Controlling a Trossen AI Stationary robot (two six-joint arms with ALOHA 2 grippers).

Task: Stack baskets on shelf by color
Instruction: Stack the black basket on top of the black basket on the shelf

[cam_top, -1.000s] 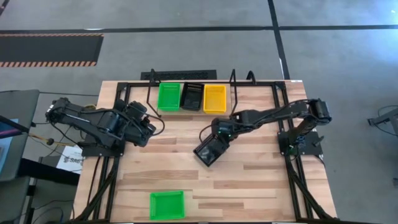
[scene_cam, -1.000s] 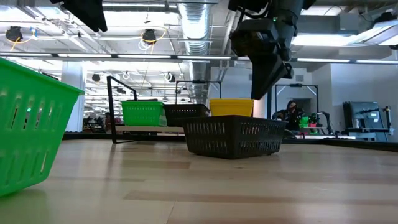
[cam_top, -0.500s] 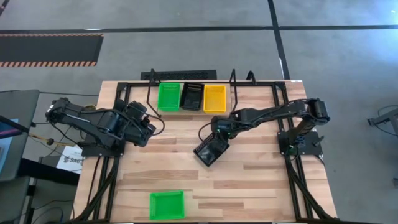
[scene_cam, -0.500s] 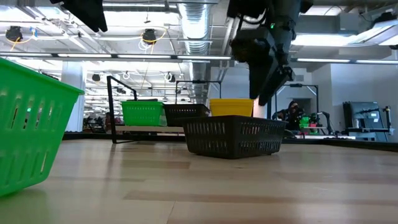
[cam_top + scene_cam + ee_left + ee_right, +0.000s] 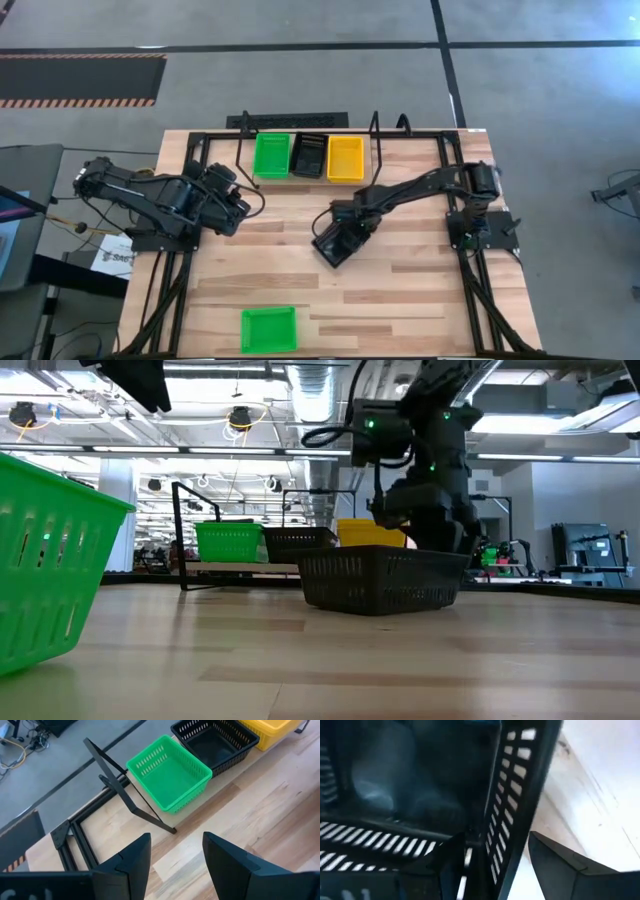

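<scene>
Wooden tabletop point(image 5: 420, 290) held a loose black basket point(image 5: 338, 240) at centre. Right gripper point(image 5: 495, 860) stood open, fingers straddling its wall. Left gripper point(image 5: 172, 857) waited open, near the shelf point(image 5: 310, 178). Recommended: seat deeper, close squarely, lift level.

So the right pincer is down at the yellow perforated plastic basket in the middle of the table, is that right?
Not quite: the perforated plastic basket in the middle of the table is black, not yellow. The high view shows the right pincer down at it, and the right wrist view shows its fingers straddling the black wall.
</scene>
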